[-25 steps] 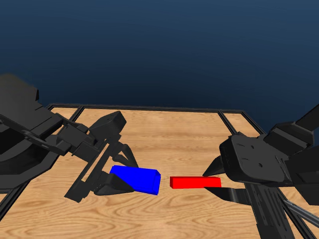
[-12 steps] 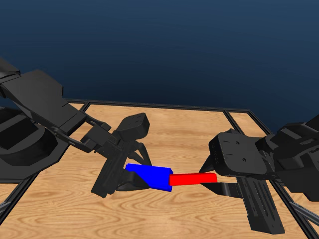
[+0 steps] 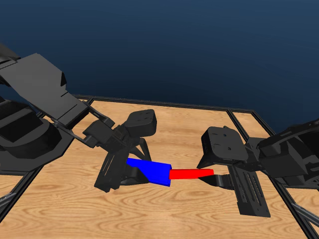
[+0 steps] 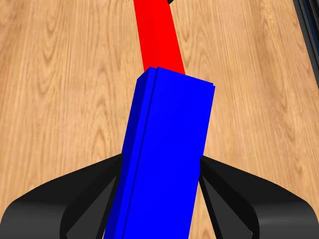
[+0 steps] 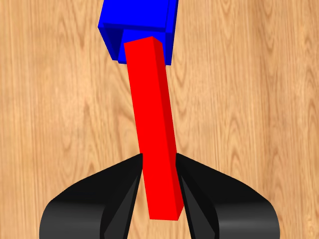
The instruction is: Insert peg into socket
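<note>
The blue socket [image 3: 153, 172] hangs above the table's middle, my left gripper [image 3: 130, 172] shut on its left end. The red peg [image 3: 191, 174] is held level by my right gripper [image 3: 213, 174], which is shut on its right end. The peg's free tip meets the socket's open end. In the right wrist view the peg [image 5: 153, 124] reaches into the mouth of the socket [image 5: 139, 27] at a slight angle. In the left wrist view the socket [image 4: 164, 154] fills the space between the jaws, and the peg [image 4: 158, 35] sticks out beyond its far end.
The wooden table [image 3: 164, 219] has a black frame [image 3: 159, 103] round its edges. Both arm bodies stand out at the sides, the left arm [image 3: 45, 124] and the right arm [image 3: 279, 154].
Both grippers have come together. The gap between peg and socket has closed, and the peg's tip now sits at the socket's opening. The head camera has also shifted.
</note>
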{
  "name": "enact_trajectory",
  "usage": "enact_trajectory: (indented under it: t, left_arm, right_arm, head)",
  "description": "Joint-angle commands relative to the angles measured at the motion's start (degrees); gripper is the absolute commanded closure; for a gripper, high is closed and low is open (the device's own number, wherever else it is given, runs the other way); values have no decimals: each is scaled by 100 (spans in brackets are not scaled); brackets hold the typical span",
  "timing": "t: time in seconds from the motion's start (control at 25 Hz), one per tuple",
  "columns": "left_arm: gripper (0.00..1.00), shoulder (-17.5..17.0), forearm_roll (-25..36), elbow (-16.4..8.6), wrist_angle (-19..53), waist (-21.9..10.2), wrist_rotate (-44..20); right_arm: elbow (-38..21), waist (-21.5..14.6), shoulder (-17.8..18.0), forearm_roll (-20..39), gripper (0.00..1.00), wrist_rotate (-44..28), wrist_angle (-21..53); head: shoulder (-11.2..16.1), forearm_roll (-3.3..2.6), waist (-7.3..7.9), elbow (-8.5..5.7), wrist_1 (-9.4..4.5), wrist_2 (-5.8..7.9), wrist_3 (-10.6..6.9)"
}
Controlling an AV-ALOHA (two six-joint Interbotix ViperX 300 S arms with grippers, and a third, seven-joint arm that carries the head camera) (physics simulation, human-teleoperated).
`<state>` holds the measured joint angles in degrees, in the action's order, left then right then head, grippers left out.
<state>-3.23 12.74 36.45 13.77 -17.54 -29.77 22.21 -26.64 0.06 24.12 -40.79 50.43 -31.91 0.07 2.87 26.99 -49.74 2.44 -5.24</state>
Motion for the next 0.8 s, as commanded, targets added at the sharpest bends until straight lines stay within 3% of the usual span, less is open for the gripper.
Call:
enact_trajectory:
  t: [0.04, 0.2, 0.36, 0.6, 0.64, 0.68, 0.8]
  left_arm:
    - [100, 8, 432, -373, 517, -87, -536]
    - [100, 83, 950, -718, 1011, -181, -1202]
    - [100, 259, 1306, -884, 1306, -172, -1759]
    - [100, 381, 1662, -863, 1610, -348, -2308]
    - [100, 329, 1670, -861, 1483, -377, -2370]
    - [100, 403, 1703, -763, 1500, -320, -2427]
    - [100, 326, 1867, -703, 1661, -450, -2715]
  right_arm:
    - [-350, 143, 145, -125, 100, 282, -79]
    - [-690, 353, 428, -336, 100, 682, -267]
    - [-989, 521, 674, -490, 100, 1030, -477]
    - [-1140, 606, 880, -665, 100, 1222, -698]
    - [-1137, 602, 872, -691, 22, 1209, -709]
    - [-1077, 606, 874, -723, 0, 1163, -698]
    - [-828, 582, 683, -749, 0, 1000, -657]
  head:
    - [-70, -3, -1, -46, 56, 14, -2]
    - [-62, 0, 6, -54, 65, 15, 10]
    - [-43, 7, 34, -63, 61, 22, 14]
    - [-34, 16, 74, -67, 91, 37, 20]
    - [-37, 18, 84, -68, 97, 38, 17]
    - [-39, 20, 89, -70, 106, 38, 13]
    - [-45, 23, 103, -75, 127, 38, 5]
